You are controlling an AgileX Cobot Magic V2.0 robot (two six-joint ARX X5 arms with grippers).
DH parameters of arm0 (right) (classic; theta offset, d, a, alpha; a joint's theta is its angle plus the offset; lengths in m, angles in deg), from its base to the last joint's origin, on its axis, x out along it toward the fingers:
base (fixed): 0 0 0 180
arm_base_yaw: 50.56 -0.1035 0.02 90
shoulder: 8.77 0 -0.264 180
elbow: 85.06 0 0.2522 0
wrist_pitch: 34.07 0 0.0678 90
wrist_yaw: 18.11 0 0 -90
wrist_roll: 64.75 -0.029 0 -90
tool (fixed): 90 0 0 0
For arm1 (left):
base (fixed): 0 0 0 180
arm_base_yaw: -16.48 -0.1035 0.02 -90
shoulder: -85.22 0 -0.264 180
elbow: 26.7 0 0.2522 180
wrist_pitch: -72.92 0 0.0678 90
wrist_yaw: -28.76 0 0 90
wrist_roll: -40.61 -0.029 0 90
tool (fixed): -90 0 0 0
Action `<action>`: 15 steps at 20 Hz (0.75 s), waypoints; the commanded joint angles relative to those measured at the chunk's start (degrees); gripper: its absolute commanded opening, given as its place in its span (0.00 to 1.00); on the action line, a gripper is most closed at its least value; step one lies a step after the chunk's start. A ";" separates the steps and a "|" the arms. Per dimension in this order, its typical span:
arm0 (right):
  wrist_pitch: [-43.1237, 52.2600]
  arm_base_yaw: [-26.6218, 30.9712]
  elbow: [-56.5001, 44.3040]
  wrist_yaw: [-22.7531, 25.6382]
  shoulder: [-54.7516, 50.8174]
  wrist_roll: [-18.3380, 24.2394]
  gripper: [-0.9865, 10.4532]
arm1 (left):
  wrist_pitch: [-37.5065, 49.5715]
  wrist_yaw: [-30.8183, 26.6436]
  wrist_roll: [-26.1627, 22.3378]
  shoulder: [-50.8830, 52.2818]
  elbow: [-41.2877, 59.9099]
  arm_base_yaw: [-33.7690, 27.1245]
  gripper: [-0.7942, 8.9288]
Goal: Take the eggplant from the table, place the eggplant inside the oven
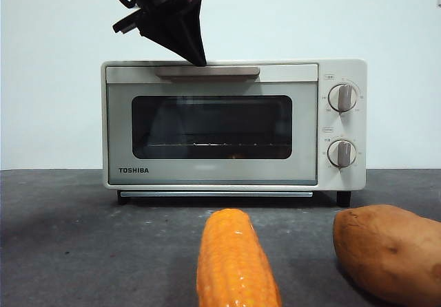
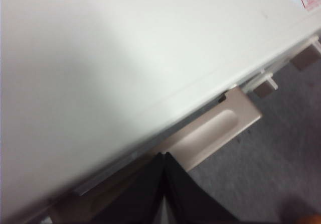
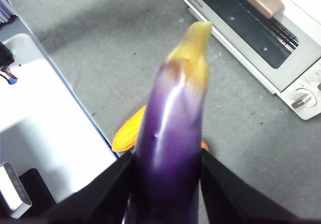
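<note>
So the right claw has its two black jaws clamped on either side of the long glossy purple eggplant, which sticks out away from the wrist with its yellowish-green stem end pointing toward the oven. It's held up in the air above the dark grey speckled bench, well clear of the surface.

The cream-white boxy TOSHIBA toaster oven sits at the back of the bench with its dark glass door closed. The left claw is up at the top edge of the oven, right over the beige bar handle; its jaws are pressed together with nothing between them.

Up front on the bench there's an orange-yellow corn cob and a brown sweet potato just beside it.
</note>
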 commanded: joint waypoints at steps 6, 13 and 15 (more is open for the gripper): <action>-4.20 -0.72 1.07 4.11 1.07 0.07 0.22 | -16.35 -0.24 -2.40 -1.09 -0.96 7.21 0.09; -4.07 -0.72 1.07 6.03 1.64 0.74 0.22 | -18.82 -1.09 -2.97 4.02 -0.96 9.49 0.09; -4.04 -0.72 1.07 6.05 2.19 0.72 0.22 | -19.23 -3.41 -3.02 5.84 -0.96 8.50 0.09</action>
